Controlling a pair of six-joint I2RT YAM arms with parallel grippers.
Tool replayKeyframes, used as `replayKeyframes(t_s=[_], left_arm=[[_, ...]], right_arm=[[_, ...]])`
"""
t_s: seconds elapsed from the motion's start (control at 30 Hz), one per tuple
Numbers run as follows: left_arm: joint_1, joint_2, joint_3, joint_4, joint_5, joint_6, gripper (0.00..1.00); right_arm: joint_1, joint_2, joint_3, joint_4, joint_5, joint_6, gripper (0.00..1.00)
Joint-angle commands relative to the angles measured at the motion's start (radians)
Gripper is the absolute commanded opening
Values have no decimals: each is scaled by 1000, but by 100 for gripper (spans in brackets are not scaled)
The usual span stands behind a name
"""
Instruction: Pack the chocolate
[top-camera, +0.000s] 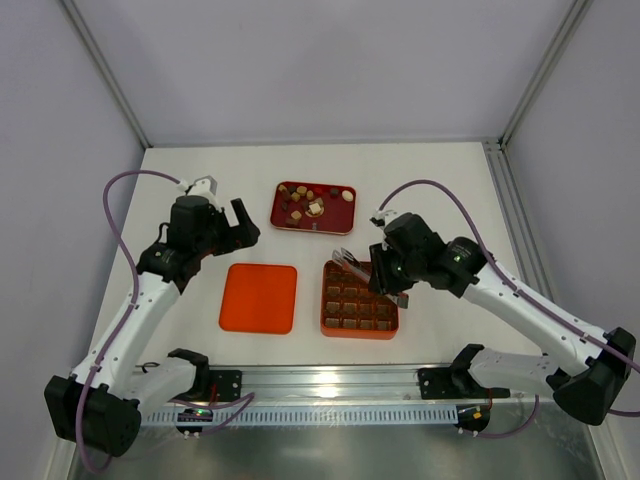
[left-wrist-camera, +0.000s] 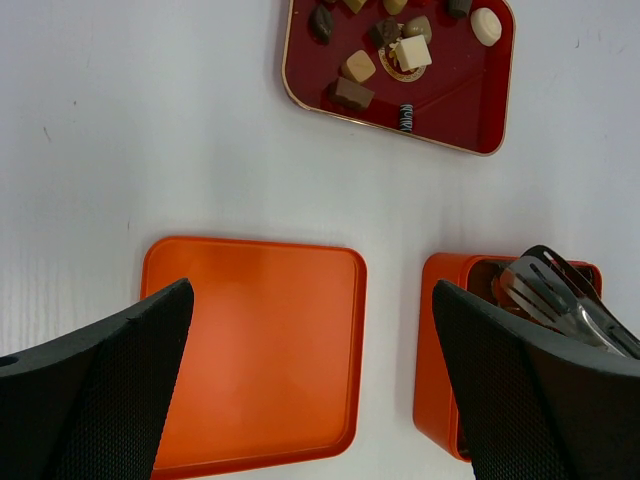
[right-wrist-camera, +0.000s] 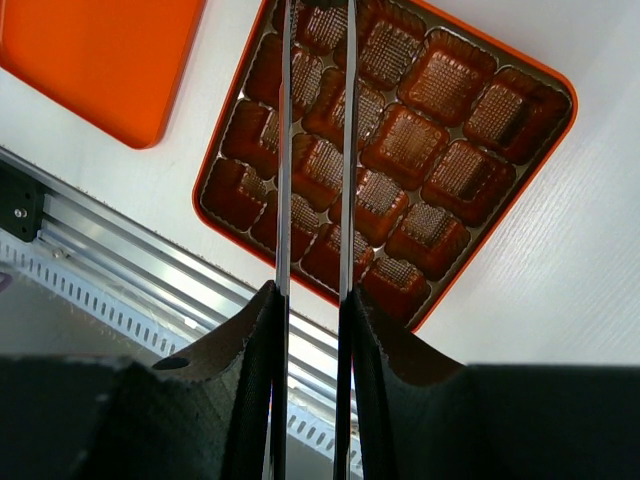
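In red tray (left-wrist-camera: 450, 110), chocolate (left-wrist-camera: 412, 52), illegible gold emblem (left-wrist-camera: 392, 72)

Roughly a dozen chocolates (left-wrist-camera: 412, 52), one box (top-camera: 350, 312), one lid (top-camera: 259, 297).

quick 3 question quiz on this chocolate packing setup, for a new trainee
1. True or false: the chocolate sits in the orange box.
2. Which arm holds the tweezers? A) left B) right
3. Fill in: in the top view, the flat lid lies to the ____ of the box.

Key
1. False: it lies in the red tray, and the box cells in view look empty.
2. B: the right gripper is shut on them, above the box.
3. left
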Motion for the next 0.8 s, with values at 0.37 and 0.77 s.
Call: replayKeyframes(t_s=[0.37, 0.77], left_arm=[[3, -2, -1, 13, -10, 19, 100], [3, -1, 0, 11, -11, 21, 100]], right_arm=[[57, -26, -35, 47, 2, 58, 34], [58, -15, -32, 42, 16, 55, 42]])
